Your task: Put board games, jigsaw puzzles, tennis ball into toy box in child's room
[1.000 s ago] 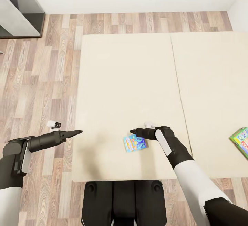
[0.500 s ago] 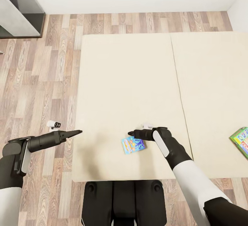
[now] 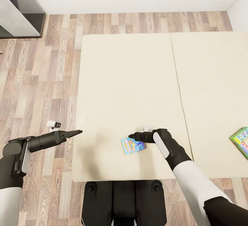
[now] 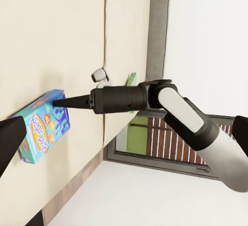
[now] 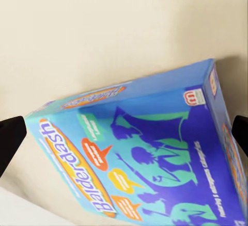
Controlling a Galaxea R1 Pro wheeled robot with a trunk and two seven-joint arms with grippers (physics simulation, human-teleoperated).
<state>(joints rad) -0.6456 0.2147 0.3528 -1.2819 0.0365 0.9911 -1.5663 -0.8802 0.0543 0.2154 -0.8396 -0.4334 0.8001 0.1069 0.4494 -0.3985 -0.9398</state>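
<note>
A blue board game point(image 3: 133, 146) reading "Balderdash" lies flat on the beige bed point(image 3: 131, 74), near its front edge. My right gripper point(image 3: 131, 137) hovers at the box's far edge, open. Its black fingertips point(image 5: 10, 138) stand at either side of the box lid point(image 5: 150, 154) in the right wrist view. From the left wrist view, the right gripper point(image 4: 56, 102) points at the blue box point(image 4: 44, 128). A green-edged board game point(image 3: 241, 140) lies at the bed's right. My left gripper point(image 3: 80, 131) hangs open over the bed's left edge, holding nothing.
Wood-plank floor point(image 3: 41, 81) runs left of and behind the bed. A grey cabinet point(image 3: 17, 12) stands at the far left against the white wall. My dark base point(image 3: 124, 202) sits against the bed's front edge. A seam point(image 3: 179, 92) splits the mattress in two.
My right gripper has dropped slightly toward the blue box. The box has shifted a little to the left. The left arm has not moved.
</note>
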